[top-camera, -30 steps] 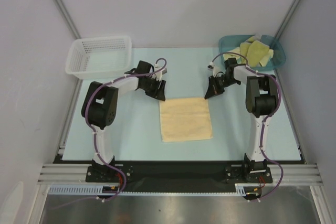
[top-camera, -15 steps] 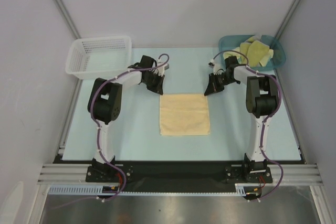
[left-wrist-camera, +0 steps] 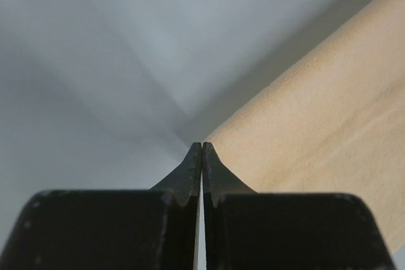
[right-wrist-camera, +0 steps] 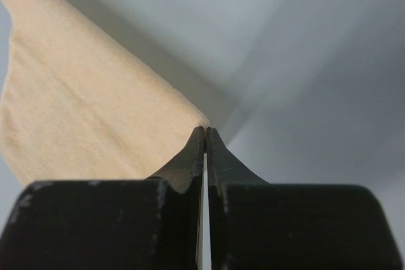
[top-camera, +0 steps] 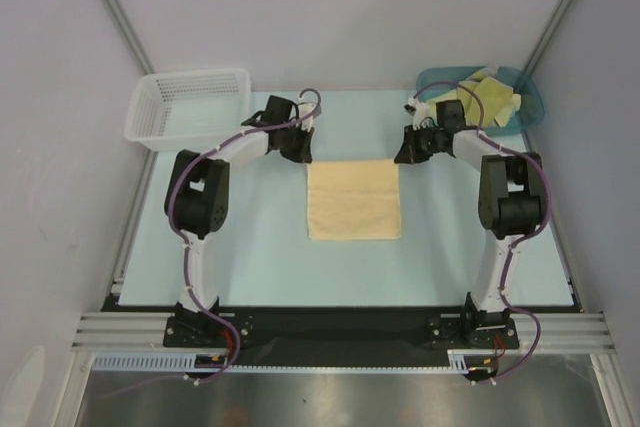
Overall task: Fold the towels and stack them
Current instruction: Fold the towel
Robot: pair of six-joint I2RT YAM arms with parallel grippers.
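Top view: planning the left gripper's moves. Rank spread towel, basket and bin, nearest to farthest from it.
1. The spread towel, its far-left corner pinched by the left gripper.
2. The basket, far left.
3. The bin, far right.

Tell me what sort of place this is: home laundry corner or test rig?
Most likely a lab robot cell: bare grey panel walls, an aluminium frame rail at the near edge, and staged props on a pale blue table, a white mesh plastic basket, a teal plastic bin, one pale yellow cloth towel.
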